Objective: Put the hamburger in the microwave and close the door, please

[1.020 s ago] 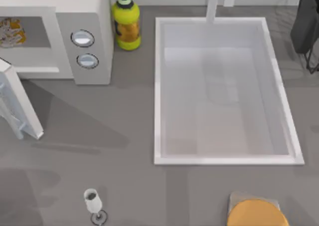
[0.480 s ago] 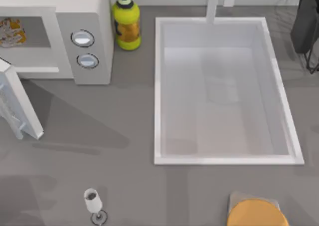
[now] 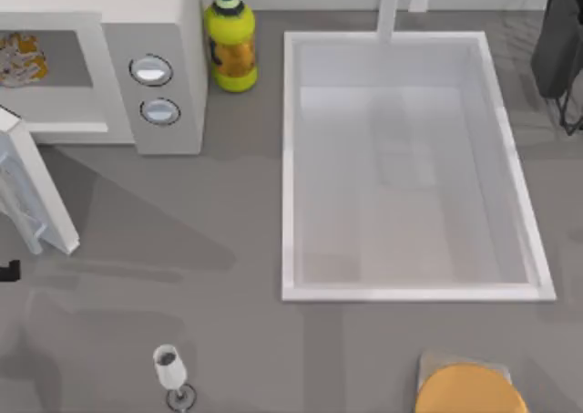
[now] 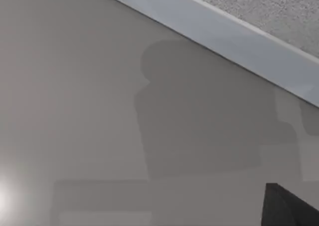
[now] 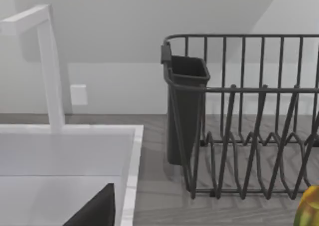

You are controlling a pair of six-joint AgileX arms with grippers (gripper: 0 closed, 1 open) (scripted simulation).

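Note:
The hamburger (image 3: 18, 56), a white-wrapped lump with orange patches, lies inside the grey cavity of the microwave (image 3: 155, 30) at the table's back left. The door (image 3: 36, 199) stands swung open toward the front, its outer edge near the left side. A dark bit of my left gripper (image 3: 7, 270) pokes in at the left edge, just in front of the door's outer end. In the left wrist view the door's white frame (image 4: 224, 36) with speckled window crosses the grey counter, and a dark part of the left gripper (image 4: 289, 208) shows. A dark part of my right gripper (image 5: 94, 211) hangs over the sink's back right corner.
A yellow bottle (image 3: 230, 39) stands right of the microwave. The big white sink (image 3: 291, 167) with its faucet (image 5: 50, 66) fills the middle. A dark dish rack (image 5: 239, 116) sits at the back right. A wine glass (image 3: 168, 367) and an orange disc (image 3: 469, 390) stand near the front edge.
A dark piece of my left gripper has come into the top view at the left edge, in front of the open door. The shadows on the front left counter have shifted.

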